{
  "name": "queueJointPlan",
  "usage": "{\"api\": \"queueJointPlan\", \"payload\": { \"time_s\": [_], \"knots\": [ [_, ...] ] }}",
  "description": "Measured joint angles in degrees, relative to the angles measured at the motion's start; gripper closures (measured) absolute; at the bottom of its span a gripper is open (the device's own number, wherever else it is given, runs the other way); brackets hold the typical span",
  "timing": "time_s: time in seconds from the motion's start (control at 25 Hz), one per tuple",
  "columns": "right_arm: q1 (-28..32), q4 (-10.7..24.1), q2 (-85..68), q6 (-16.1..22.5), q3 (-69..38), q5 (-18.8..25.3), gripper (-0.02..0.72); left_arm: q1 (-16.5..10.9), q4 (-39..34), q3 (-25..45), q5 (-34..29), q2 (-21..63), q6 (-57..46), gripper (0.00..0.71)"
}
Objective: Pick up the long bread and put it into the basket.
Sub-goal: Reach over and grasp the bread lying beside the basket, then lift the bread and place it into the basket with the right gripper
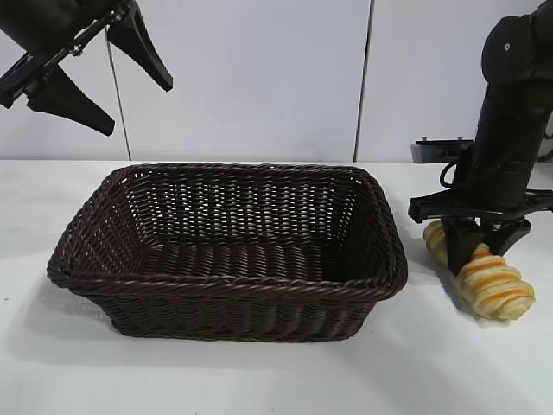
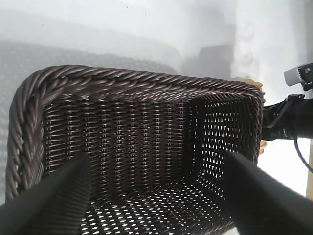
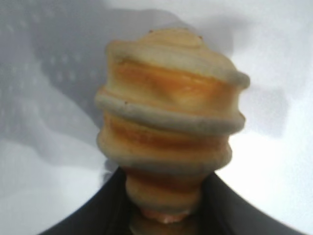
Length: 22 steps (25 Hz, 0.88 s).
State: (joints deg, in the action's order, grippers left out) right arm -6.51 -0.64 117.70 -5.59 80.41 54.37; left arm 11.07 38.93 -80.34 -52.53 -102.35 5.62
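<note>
On the right side of the white desk (image 1: pixel 259 380), just beside the basket (image 1: pixel 229 251), the long bread (image 1: pixel 488 281) lies on the surface with the right hand (image 1: pixel 478 251) straight down over it, its dark fingers set on either side of the loaf's middle. From the right wrist view the fingers hug the ridged loaf at its narrow part — they look closed on the bread, though it has not left the desk. The left hand (image 1: pixel 82 73) hangs high at the far left, above the basket's left end, its fingers spread wide and holding nothing. The risk I see is in the lift: the loaf is tapered and ridged, so a pinch off its balance point could let one end droop or slip free — or it could clip the basket's braided rim on the way across.
</note>
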Motion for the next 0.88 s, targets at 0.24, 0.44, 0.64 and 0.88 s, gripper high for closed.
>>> {"api": "queueJointPlan", "payload": {
  "time_s": [0.24, 0.44, 0.64, 0.88],
  "knots": [
    [0.00, -0.25, -5.77, 0.00, 0.00, 1.65, 0.491, 0.00, -0.05, 0.00, 0.00, 0.00, 0.00, 0.169],
    [0.00, -1.54, -9.49, 0.00, 1.31, 4.16, 0.491, 0.00, -0.05, 0.00, 0.00, 0.00, 0.00, 0.169],
    [0.00, -4.50, -10.23, 0.00, 9.80, 10.41, 0.491, 0.00, -0.05, 0.00, 0.00, 0.00, 0.00, 0.169],
    [0.00, -8.40, -10.26, 0.00, 17.42, 13.84, 0.491, 0.00, -0.05, 0.00, -0.11, 0.00, 0.00, 0.169]
  ]
}}
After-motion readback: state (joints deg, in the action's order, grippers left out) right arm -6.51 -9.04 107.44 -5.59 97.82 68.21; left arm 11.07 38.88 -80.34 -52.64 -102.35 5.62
